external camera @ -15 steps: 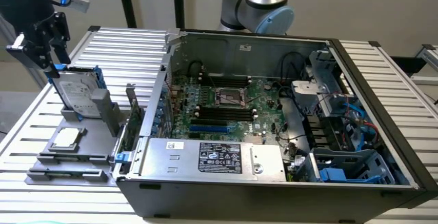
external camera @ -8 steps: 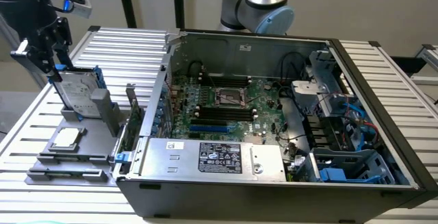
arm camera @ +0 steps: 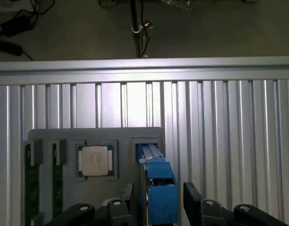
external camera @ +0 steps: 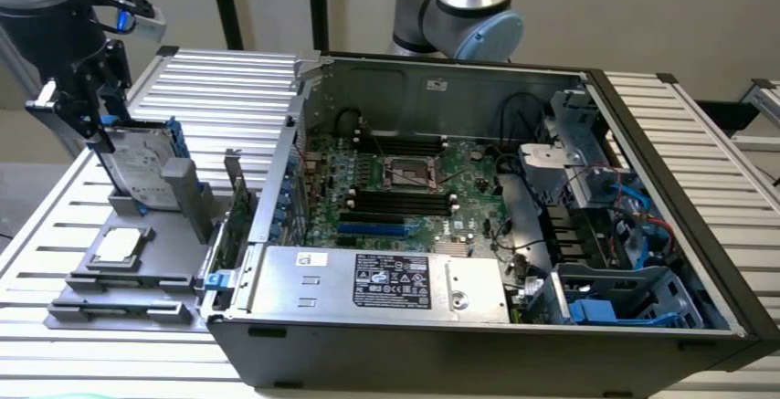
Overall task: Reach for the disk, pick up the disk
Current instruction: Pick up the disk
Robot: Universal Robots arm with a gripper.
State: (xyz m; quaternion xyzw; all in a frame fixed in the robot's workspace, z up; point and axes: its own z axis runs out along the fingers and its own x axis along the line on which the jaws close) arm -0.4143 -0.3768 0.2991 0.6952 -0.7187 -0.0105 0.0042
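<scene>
The disk (external camera: 137, 169) stands on edge in a slot of a grey holder (external camera: 134, 276) at the exterior view's left, a silver drive with a white label and a blue bracket. My gripper (external camera: 100, 130) hangs at its upper edge. In the wrist view the blue-framed edge of the disk (arm camera: 156, 181) runs between the two black fingers (arm camera: 194, 197). My gripper (arm camera: 159, 201) is open, its jaws straddling the disk with a small gap on each side.
The holder also carries a square silver chip (arm camera: 94, 160) and memory sticks (arm camera: 30, 183). An open computer case (external camera: 488, 235) stands just to the exterior view's right of the holder. Everything rests on a slatted aluminium table (external camera: 219, 75). Another arm (external camera: 469, 11) rises behind the case.
</scene>
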